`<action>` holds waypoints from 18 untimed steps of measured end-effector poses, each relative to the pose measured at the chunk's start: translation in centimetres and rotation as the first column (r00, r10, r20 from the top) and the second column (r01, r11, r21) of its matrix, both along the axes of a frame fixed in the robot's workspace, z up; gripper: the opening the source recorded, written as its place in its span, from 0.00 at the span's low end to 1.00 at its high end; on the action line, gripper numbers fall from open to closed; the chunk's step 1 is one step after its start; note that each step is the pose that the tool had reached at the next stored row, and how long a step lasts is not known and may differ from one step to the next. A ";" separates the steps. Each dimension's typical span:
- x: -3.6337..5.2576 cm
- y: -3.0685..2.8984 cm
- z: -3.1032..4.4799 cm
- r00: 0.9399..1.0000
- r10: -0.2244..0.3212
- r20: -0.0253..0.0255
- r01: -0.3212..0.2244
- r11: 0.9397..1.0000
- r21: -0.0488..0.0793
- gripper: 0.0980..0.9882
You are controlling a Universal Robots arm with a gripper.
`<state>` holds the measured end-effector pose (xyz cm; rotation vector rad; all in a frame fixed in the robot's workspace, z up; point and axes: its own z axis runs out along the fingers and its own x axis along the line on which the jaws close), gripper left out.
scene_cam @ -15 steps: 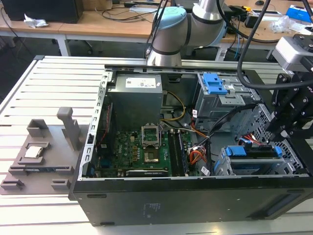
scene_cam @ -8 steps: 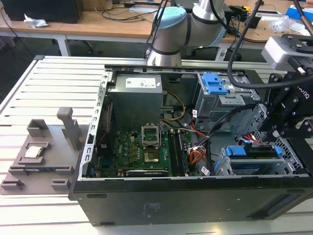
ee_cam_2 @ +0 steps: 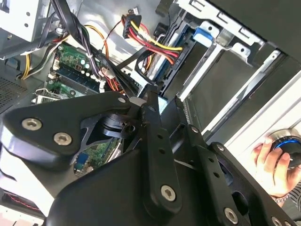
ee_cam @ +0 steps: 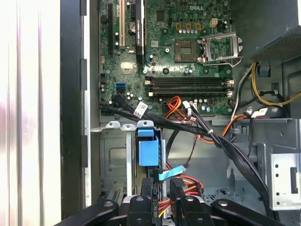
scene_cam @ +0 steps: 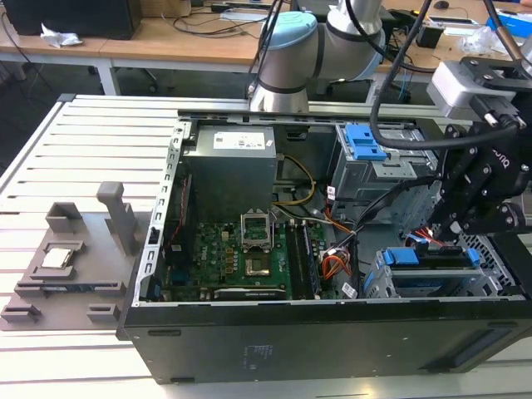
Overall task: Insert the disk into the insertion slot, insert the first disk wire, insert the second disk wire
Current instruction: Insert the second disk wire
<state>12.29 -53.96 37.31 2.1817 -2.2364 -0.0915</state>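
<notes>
the disk (scene_cam: 414,257) sits in the insertion slot (scene_cam: 378,284), so wiring looks like the step in hand. the claw (ee_cam: 162,207) hangs just beside its end, by red and yellow wires (ee_cam: 165,202); whether it grips anything i cannot tell. plugging likely calls for square alignment.

A black computer case (scene_cam: 291,349) lay open on a pale slatted table (scene_cam: 83,150), taking up the centre and right of the exterior view. Inside it, a grey power supply (scene_cam: 231,170) sat above a green motherboard (scene_cam: 224,262) in the frame. A taller grey bay (scene_cam: 378,170) with a blue latch tab (scene_cam: 363,141) stood at the upper right. At the lower left, a grey holder (scene_cam: 83,287) carried 1 processor chip (scene_cam: 56,256). Wooden desks (scene_cam: 166,37) ran along the top edge.
</notes>
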 end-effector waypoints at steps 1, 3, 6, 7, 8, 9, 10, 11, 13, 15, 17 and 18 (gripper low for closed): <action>-0.17 0.01 -0.05 1.000 0.000 0.000 0.000 1.000 0.000 0.23; -0.42 0.20 -0.49 1.000 0.010 0.000 -0.010 1.000 -0.001 0.23; -0.50 0.45 -1.15 0.999 0.048 0.000 -0.048 0.999 -0.003 0.23; -0.50 0.47 -1.24 0.998 0.061 0.000 -0.061 0.998 -0.003 0.23; -0.52 0.51 -1.39 0.996 0.085 0.000 -0.085 0.996 -0.006 0.23; -0.52 0.55 -1.47 0.995 0.104 -0.001 -0.104 0.994 -0.013 0.23; -0.53 0.59 -1.55 0.993 0.122 -0.002 -0.122 0.992 -0.021 0.23; -0.54 0.69 -1.68 0.990 0.141 -0.003 -0.141 0.990 -0.029 0.23; -0.56 0.87 -1.86 0.987 0.159 -0.004 -0.159 0.987 -0.035 0.23; -0.60 1.17 -2.12 0.984 0.177 -0.005 -0.177 0.983 -0.040 0.23; -0.63 1.46 -2.36 0.981 0.195 -0.006 -0.195 0.980 -0.048 0.23; -0.64 1.58 -2.47 0.978 0.207 -0.007 -0.207 0.977 -0.053 0.23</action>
